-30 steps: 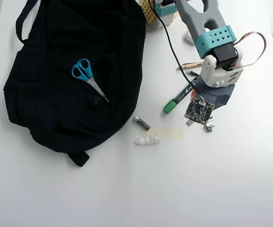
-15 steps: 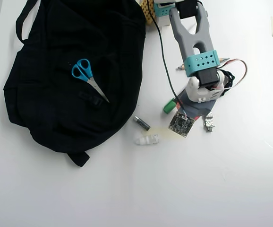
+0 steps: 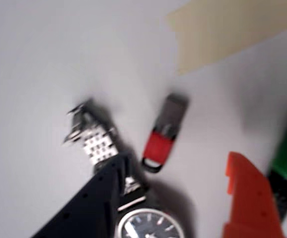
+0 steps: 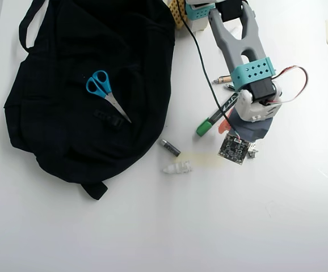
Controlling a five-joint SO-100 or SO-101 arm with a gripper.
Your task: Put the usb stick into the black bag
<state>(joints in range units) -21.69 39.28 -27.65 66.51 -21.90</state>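
Observation:
In the wrist view the usb stick (image 3: pixel 163 133), red with a grey end, lies flat on the white table. My gripper (image 3: pixel 176 161) hangs open just above it, the black finger (image 3: pixel 89 203) to its left and the orange finger (image 3: pixel 248 198) to its right. The stick's red end sits between the two fingertips. From overhead, the gripper (image 4: pixel 244 131) and its camera board hide the stick. The black bag (image 4: pixel 67 113) lies far to the left in the overhead view, with blue scissors (image 4: pixel 102 89) on top of it.
A wristwatch (image 3: pixel 146 225) with a metal bracelet (image 3: pixel 91 139) lies under the black finger. A green marker (image 4: pixel 208 122) and beige tape (image 3: pixel 228 29) sit close by. A dark grey cylinder (image 4: pixel 170 147) and a white ribbed piece (image 4: pixel 176 168) lie between gripper and bag.
The arm swung left over the marker half a second ago and has now come back right, lower over the spot beside the watch bracelet. Nothing on the table moved.

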